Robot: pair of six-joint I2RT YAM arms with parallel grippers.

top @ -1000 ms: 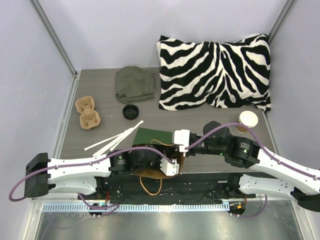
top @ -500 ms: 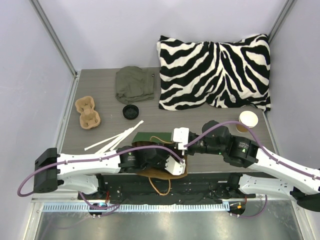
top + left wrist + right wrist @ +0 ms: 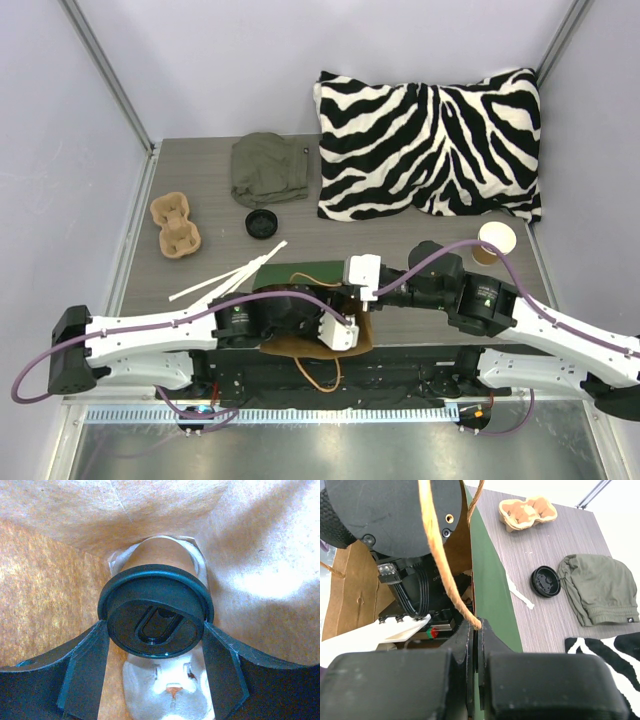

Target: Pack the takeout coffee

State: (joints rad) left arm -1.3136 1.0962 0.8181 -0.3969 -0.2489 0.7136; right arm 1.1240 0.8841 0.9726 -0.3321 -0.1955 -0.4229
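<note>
The takeout coffee (image 3: 156, 612), a tan cup under a black lid, lies inside the bag, lid toward the left wrist camera. My left gripper (image 3: 156, 630) is shut on it, one finger pressed against each side of the lid. Brown paper walls (image 3: 45, 590) of the bag surround the cup. From above, the green bag (image 3: 305, 272) stands upright near the table's front edge, and the left gripper and cup are hidden inside it. My right gripper (image 3: 476, 629) is shut on the bag's rim where the twine handle (image 3: 437, 550) is fixed.
A lidless tan cup (image 3: 496, 240) stands at the right. A loose black lid (image 3: 260, 224), a pulp cup tray (image 3: 175, 224), an olive cloth (image 3: 268, 168) and white sticks (image 3: 225, 275) lie to the left. A zebra pillow (image 3: 430, 145) fills the back right.
My left arm shifted right and then back left at the bag's mouth, and the bag's brown flap and handle moved with it. Both grips are unchanged.
</note>
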